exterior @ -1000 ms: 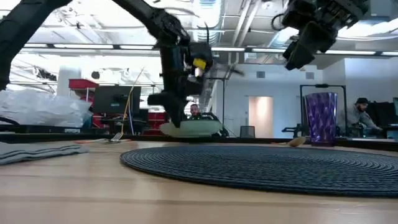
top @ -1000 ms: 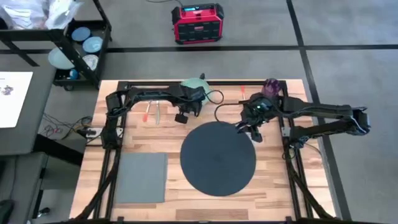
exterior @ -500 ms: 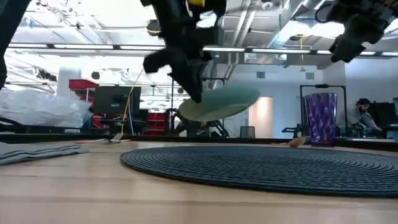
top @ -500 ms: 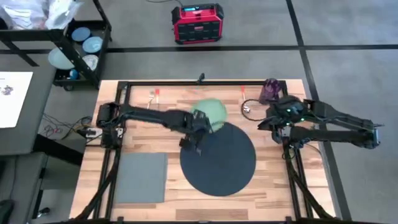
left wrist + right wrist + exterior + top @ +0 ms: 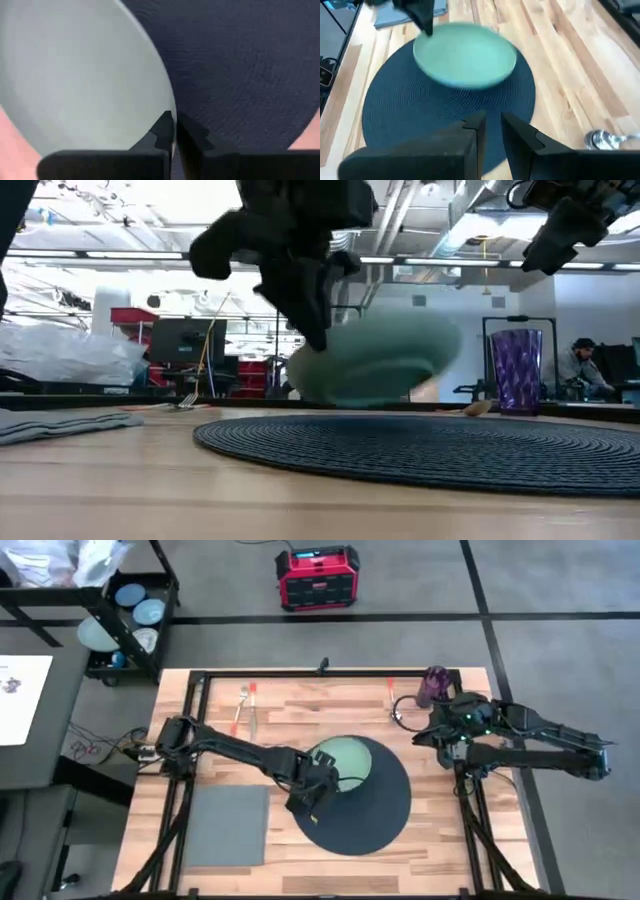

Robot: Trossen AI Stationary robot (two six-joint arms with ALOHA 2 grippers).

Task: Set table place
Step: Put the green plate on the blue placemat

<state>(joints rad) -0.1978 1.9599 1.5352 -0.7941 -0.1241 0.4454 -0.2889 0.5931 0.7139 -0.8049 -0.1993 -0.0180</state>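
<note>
The pale green plate (image 5: pixel 347 760) hangs tilted over the far part of the dark round mat (image 5: pixel 360 810), with my left gripper (image 5: pixel 318 782) shut on it. Whether the plate (image 5: pixel 375 365) touches the mat (image 5: pixel 430 445) I cannot tell. My right gripper (image 5: pixel 428 736) hovers open beside the mat's right edge, above the table (image 5: pixel 300 705), with nothing between its fingers. The grey napkin (image 5: pixel 228 825) lies flat at the near left. Fork and knife (image 5: pixel 247 707) lie at the far left. The spoon (image 5: pixel 396 705) lies beside the standing purple cup (image 5: pixel 435 686). My left gripper pinches the plate's rim (image 5: pixel 170 107) between its two fingers, on the plate's near-left side. The fingers (image 5: pixel 300 300) slant down from the table's left. The plate is tilted, its gripped side lower and its right side higher.
A black cart (image 5: pixel 120 620) with blue plates stands off the table's far left corner. A red device (image 5: pixel 318 578) sits on the floor beyond the far edge. A person (image 5: pixel 580 365) shows in the room behind. Bare wood lies near the right of the mat.
My left gripper has carried the plate from the table's far edge toward the near edge and up, bringing it over the mat. The plate has tipped. My right gripper has drawn back from above the mat toward the table's right edge.
</note>
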